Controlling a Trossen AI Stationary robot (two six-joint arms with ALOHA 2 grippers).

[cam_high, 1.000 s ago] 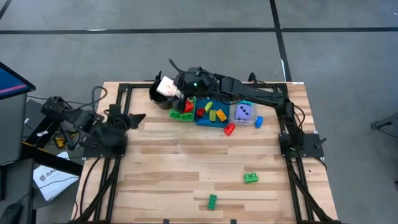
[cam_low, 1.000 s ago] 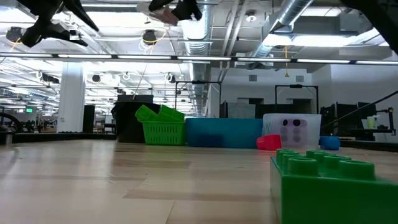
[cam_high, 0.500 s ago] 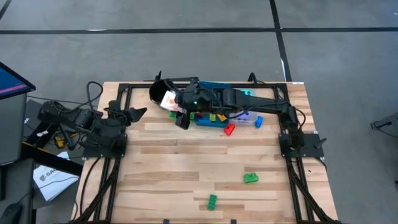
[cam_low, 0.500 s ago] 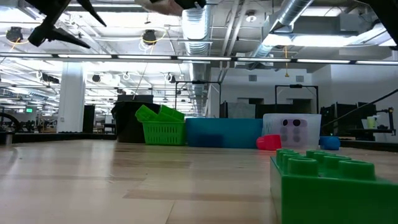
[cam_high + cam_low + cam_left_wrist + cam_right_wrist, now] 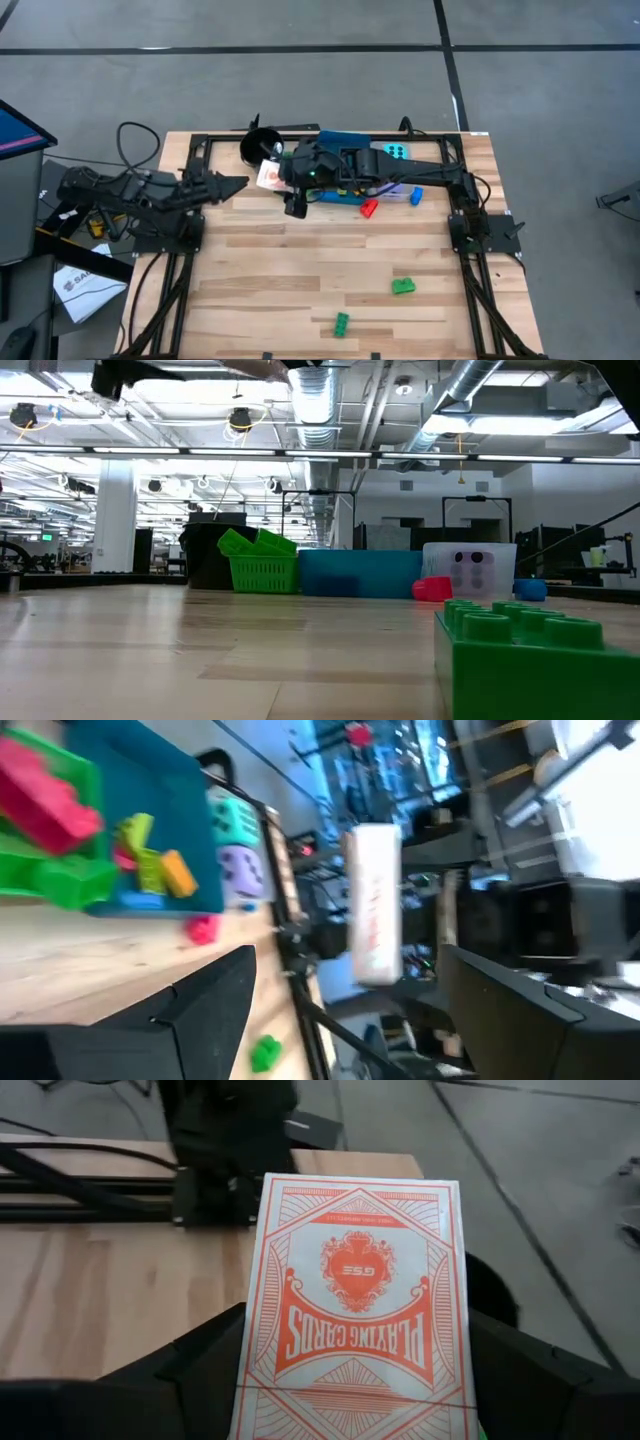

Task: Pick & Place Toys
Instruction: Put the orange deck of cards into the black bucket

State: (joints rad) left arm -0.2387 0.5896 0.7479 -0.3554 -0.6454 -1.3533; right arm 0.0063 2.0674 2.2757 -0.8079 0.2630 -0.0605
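Note:
My right gripper reaches from the table's right over the trays and is shut on a white card pack with orange print. It holds the pack above the table, just near of the black cup. My left gripper stands open and high at the left, pointing toward the pack, apart from it. Coloured bricks lie in the green tray and blue tray. A purple die sits in the clear tray. A cyan die lies at the far side. My right gripper pinches the card pack by its two long edges, one finger on each, near the end toward the wrist. The fingers come from the table's right, slanting down, and lie along the pack. The pack is lifted clear, its printed face up.
A red brick and a blue brick lie on the wood beside the trays. Two green bricks lie toward the near edge. Black frame rails run along both sides. The wood between them is mostly bare.
My right gripper has carried the card pack from above the black cup toward the table's near edge, still lifted. My left gripper has risen, turned about its wrist and swung toward the pack.

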